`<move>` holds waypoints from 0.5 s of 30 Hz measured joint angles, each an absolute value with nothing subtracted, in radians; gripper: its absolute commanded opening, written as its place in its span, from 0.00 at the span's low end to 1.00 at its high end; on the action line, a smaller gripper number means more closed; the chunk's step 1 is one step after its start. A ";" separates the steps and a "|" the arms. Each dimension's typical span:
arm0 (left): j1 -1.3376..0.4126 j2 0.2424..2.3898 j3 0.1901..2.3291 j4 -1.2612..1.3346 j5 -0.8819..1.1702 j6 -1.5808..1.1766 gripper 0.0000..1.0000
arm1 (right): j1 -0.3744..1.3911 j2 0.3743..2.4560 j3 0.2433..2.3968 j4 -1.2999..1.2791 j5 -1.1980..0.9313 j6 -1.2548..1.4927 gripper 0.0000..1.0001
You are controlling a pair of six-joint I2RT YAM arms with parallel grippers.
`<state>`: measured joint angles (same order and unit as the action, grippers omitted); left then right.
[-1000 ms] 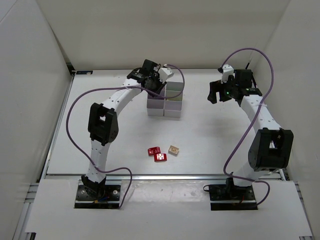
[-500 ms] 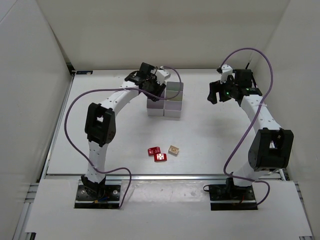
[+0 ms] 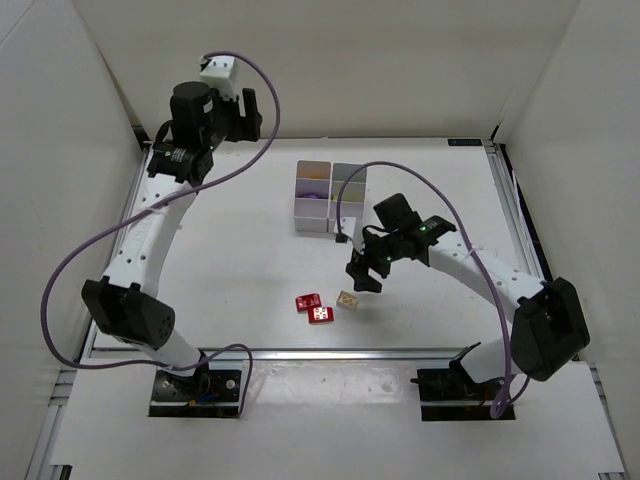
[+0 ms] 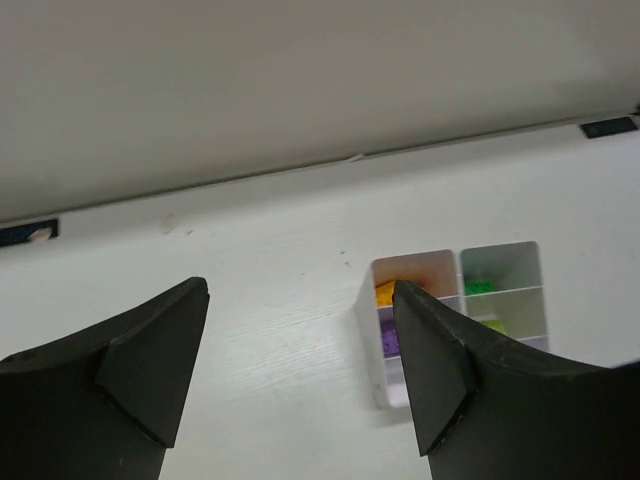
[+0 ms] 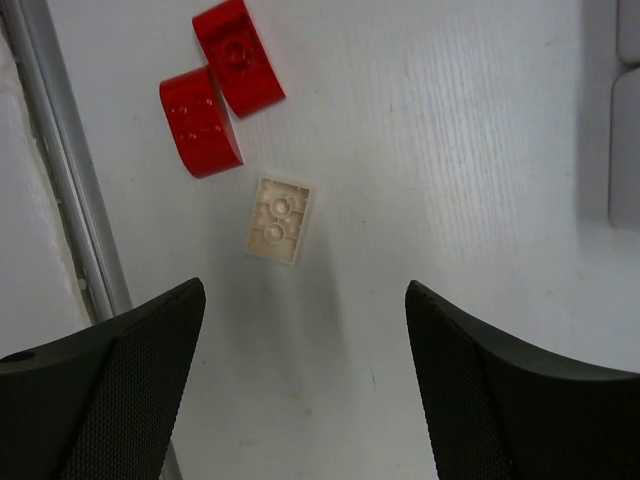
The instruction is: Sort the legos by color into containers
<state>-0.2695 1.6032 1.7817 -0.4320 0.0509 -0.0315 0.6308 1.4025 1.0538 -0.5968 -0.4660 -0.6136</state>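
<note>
A white table [image 3: 240,270] fills the middle, boxed in by plain white walls: a back wall [image 3: 400,70] on the far side, a left wall [image 3: 50,200] and a right wall [image 3: 590,150]. A grey metal rail [image 3: 330,352] runs along the table's near edge, with a white panel [image 3: 330,400] nearer still. Small black clips [image 4: 610,127] sit where table meets wall

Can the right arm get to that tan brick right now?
Probably yes: the open right gripper hangs just above the tan brick with nothing between; the red bricks lie beside it.
</note>
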 measured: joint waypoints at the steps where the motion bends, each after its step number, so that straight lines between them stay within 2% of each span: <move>1: -0.262 1.584 1.765 -0.434 0.023 -0.036 0.86 | 0.636 1.406 1.046 -0.601 -0.461 -0.612 0.84; 7: -0.238 1.571 1.628 -0.475 -0.123 -0.043 0.99 | 0.722 1.469 1.008 -0.577 -0.353 -0.598 0.89; 15: -0.236 1.568 1.505 -0.523 -0.226 -0.003 1.00 | 0.812 1.602 1.023 -0.541 -0.309 -0.566 0.91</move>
<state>-0.2359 1.5677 1.5055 -0.5232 -0.2260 -0.0029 0.8124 1.6020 1.0225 -0.5407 -0.3092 -0.5663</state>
